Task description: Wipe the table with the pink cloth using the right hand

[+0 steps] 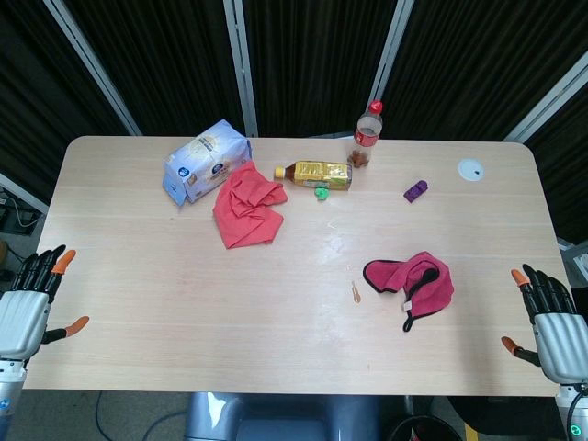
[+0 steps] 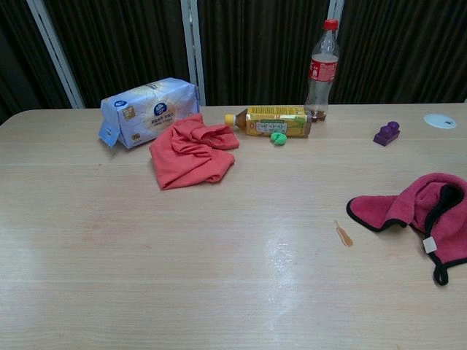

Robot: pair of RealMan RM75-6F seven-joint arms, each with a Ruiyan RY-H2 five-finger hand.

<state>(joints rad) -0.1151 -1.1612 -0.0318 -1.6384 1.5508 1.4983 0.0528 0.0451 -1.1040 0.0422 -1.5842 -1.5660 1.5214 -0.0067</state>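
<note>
A dark pink cloth with black trim (image 1: pixel 413 281) (image 2: pixel 423 208) lies crumpled on the table right of centre. A lighter coral-pink cloth (image 1: pixel 246 206) (image 2: pixel 190 152) lies bunched further back on the left. A small brown smear (image 1: pixel 355 291) (image 2: pixel 343 234) marks the table just left of the dark pink cloth. My right hand (image 1: pixel 551 323) hovers off the table's front right corner, fingers spread and empty, well to the right of that cloth. My left hand (image 1: pixel 26 308) hangs off the front left corner, also spread and empty. Neither hand shows in the chest view.
At the back stand a tissue pack (image 1: pixel 206 162), a yellow tea bottle lying on its side (image 1: pixel 317 174), a green bit (image 1: pixel 322 193) and an upright cola bottle (image 1: pixel 367 134). A purple block (image 1: pixel 416 190) and a white lid (image 1: pixel 471 169) sit at the back right.
</note>
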